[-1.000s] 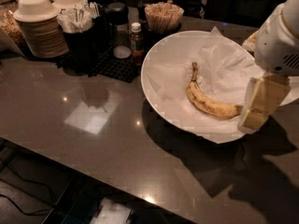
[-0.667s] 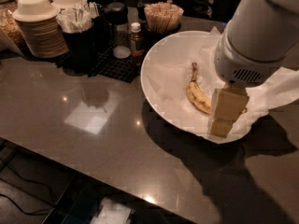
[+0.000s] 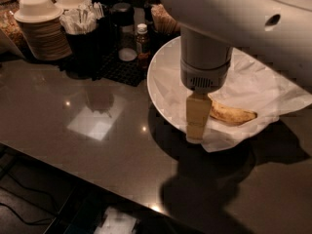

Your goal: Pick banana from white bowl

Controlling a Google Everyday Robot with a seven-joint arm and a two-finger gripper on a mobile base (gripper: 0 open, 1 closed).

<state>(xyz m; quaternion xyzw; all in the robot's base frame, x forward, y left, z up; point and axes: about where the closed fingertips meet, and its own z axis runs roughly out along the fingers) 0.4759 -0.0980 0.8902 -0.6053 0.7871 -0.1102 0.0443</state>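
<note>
The banana (image 3: 233,114), yellow with brown speckles, lies in the wide white bowl (image 3: 161,82) on crinkled white paper (image 3: 253,87). Its left end is hidden behind my gripper. My gripper (image 3: 196,123) hangs from the big white arm (image 3: 229,18) over the bowl's near left part, its beige fingers pointing down at the banana's left end. The arm covers the back of the bowl.
The bowl stands on a dark glossy counter (image 3: 97,130). At the back left are stacked off-white disposable bowls (image 3: 41,23), a holder with packets (image 3: 83,21), a small sauce bottle (image 3: 142,40) and a black mat (image 3: 117,67). The counter's front edge runs along the lower left.
The arm has swung left across the bowl. My gripper moved from the bowl's right rim to its near left part, over the banana's left end. The banana has not moved.
</note>
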